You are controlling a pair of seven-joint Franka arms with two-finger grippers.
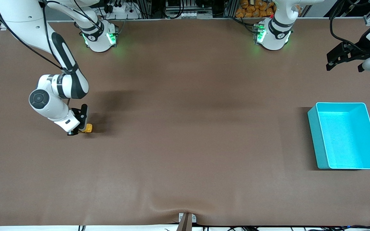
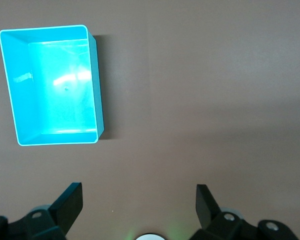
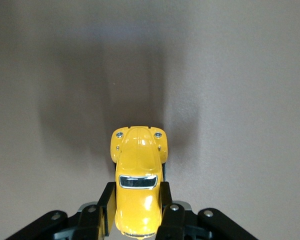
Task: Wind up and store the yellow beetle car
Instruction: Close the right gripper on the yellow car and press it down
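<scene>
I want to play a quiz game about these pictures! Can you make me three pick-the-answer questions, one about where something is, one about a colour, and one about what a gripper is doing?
1. Where is the toy car?
A. in the bin
B. at the right arm's end of the table
C. under the left gripper

2. What colour is the bin?
A. red
B. turquoise
C. white

3. What is the right gripper doing?
A. gripping the car
B. hanging open with nothing in it
C. holding the bin

Answers:
1 B, the car sits at that end, away from the bin.
2 B, its walls and floor are turquoise.
3 A, its jaws press the car's sides.

The left gripper waits open, above the table near the bin.
</scene>
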